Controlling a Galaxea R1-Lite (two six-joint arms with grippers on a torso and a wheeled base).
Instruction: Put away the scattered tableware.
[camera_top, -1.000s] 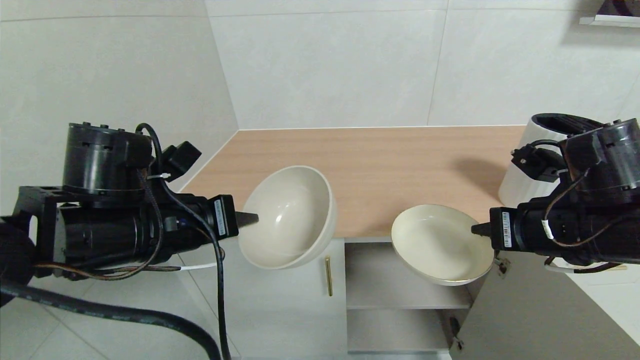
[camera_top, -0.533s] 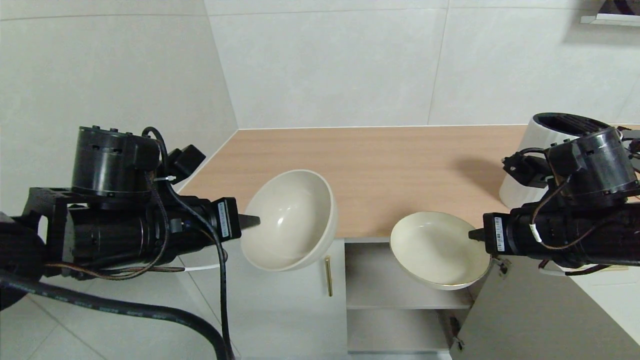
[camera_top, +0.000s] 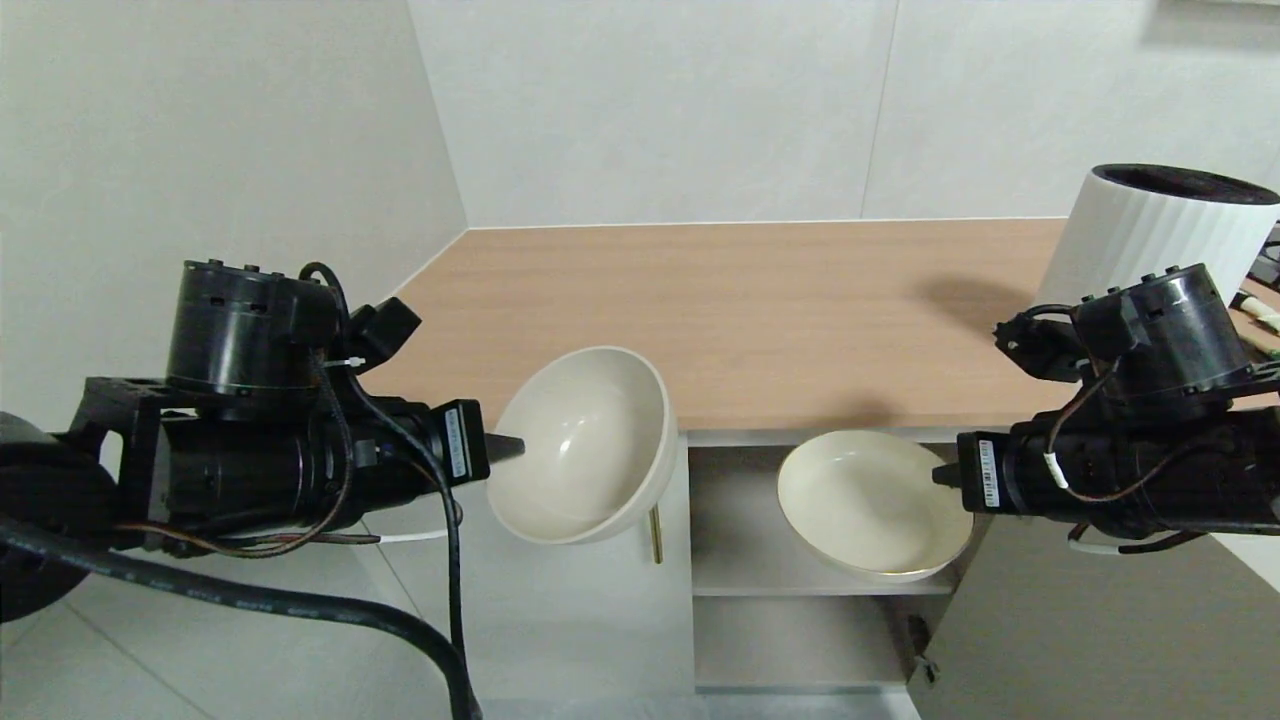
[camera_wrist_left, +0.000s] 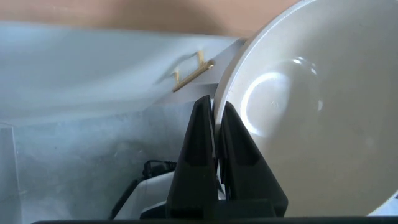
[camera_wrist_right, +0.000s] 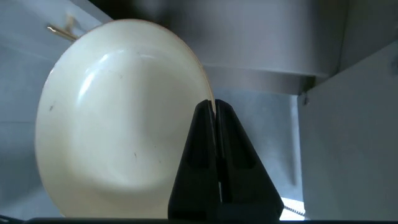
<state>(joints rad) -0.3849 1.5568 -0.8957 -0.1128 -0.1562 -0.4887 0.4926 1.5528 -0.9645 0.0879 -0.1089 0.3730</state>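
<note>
My left gripper (camera_top: 503, 447) is shut on the rim of a deep cream bowl (camera_top: 580, 445), held tilted in the air before the closed left cabinet door; the left wrist view has its fingers (camera_wrist_left: 205, 124) pinching the bowl (camera_wrist_left: 305, 106) at the rim. My right gripper (camera_top: 942, 476) is shut on the rim of a shallow cream plate (camera_top: 868, 505), held in front of the open cabinet's upper compartment. In the right wrist view the gripper (camera_wrist_right: 213, 118) clamps the plate (camera_wrist_right: 124, 112) at its edge.
A wooden countertop (camera_top: 740, 310) runs above the white cabinet. The open cabinet has a shelf (camera_top: 740, 575) and a door (camera_top: 1090, 620) swung open on the right. A brass handle (camera_top: 657, 535) marks the closed door. A white ribbed cylinder (camera_top: 1150, 235) stands at the counter's right.
The head view has shifted, so the counter now looks higher and flatter. Both dishes look lower against the cabinet, but have hardly moved.
</note>
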